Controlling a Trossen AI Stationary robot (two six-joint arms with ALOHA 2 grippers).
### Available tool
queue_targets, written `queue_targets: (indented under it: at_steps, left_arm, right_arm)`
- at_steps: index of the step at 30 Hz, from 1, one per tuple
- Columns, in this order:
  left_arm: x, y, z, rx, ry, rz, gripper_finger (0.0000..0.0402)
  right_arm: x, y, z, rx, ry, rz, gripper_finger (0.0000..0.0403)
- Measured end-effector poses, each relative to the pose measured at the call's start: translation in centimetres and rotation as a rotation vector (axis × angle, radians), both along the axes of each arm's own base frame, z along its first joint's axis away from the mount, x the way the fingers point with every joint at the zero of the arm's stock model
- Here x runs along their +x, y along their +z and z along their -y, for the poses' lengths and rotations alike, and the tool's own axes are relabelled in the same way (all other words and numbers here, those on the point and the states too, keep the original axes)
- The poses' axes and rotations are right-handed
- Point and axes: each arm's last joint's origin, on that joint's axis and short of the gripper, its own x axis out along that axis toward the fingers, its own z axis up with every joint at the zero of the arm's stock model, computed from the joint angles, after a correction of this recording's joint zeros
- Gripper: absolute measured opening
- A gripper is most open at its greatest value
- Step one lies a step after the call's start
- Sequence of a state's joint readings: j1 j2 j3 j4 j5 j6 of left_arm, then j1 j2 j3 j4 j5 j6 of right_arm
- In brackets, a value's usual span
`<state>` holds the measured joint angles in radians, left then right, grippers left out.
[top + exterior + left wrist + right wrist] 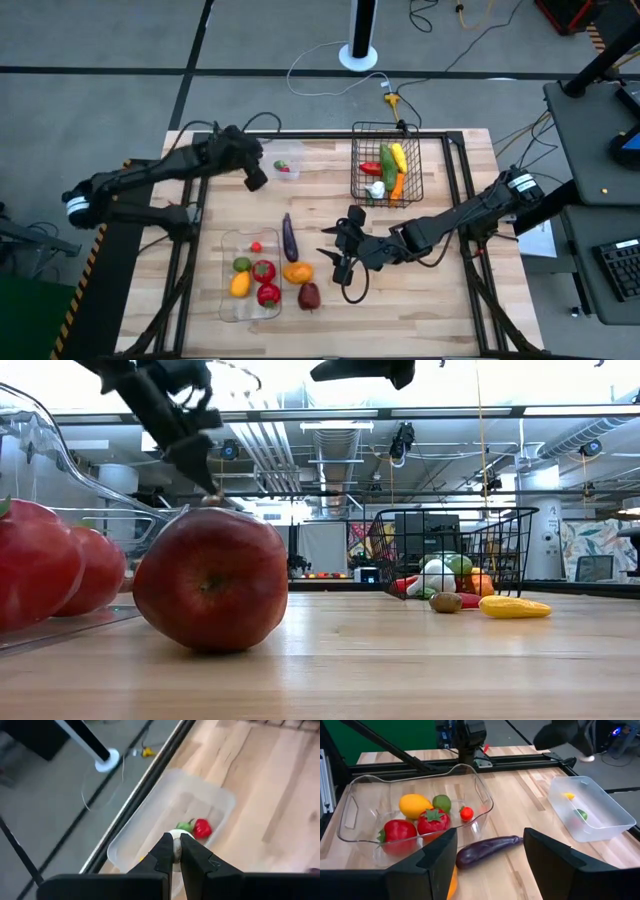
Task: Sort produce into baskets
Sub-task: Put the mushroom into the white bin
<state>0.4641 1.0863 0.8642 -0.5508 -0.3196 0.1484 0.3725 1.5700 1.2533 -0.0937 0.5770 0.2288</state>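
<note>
My left gripper (pixel 256 181) hangs over the small clear tub (pixel 285 165), shut on a small white round piece (pixel 175 848). A red and a green piece (pixel 197 827) lie in the tub. My right gripper (pixel 338 250) is open at mid-table, its fingers high up beside the purple eggplant (pixel 487 850) without touching it. The eggplant lies on the wood beside the long clear tray (pixel 228 300), which holds red, yellow and green pieces. The black wire basket (pixel 385 165) at the far side holds several pieces. My left gripper pinches the small white round piece (pixel 175 851) between its two fingertips. The fingers slant down over the tub. The piece is lifted clear above the tub's floor.
An orange pepper (pixel 297 271) and a dark red apple (pixel 309 295) lie on the wood near the tray's right side. In the low view a yellow piece (pixel 513 607) and a brown one (pixel 446 601) lie in front of the basket. A dark frame rail (pixel 300 137) borders the table.
</note>
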Motion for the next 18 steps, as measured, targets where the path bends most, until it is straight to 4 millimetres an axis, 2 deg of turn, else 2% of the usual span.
queue_targets:
  at_steps: [7, 15, 18]
  left_arm:
    - [-0.4, -2.1, -3.2, -0.134, -0.015, -0.067, 0.0003]
    - [0.9, -4.3, -4.4, -0.187, -0.040, -0.176, 0.0003]
    - [1.4, -4.4, -4.8, -0.192, -0.051, -0.202, 0.0004]
  right_arm:
    - [0.0, -0.1, 0.0, -0.001, 0.000, -0.002, 0.0226]
    - [0.0, -0.2, 0.0, 0.001, -0.001, -0.007, 0.0231]
    - [0.0, -0.2, 0.0, 0.009, -0.005, -0.008, 0.0231]
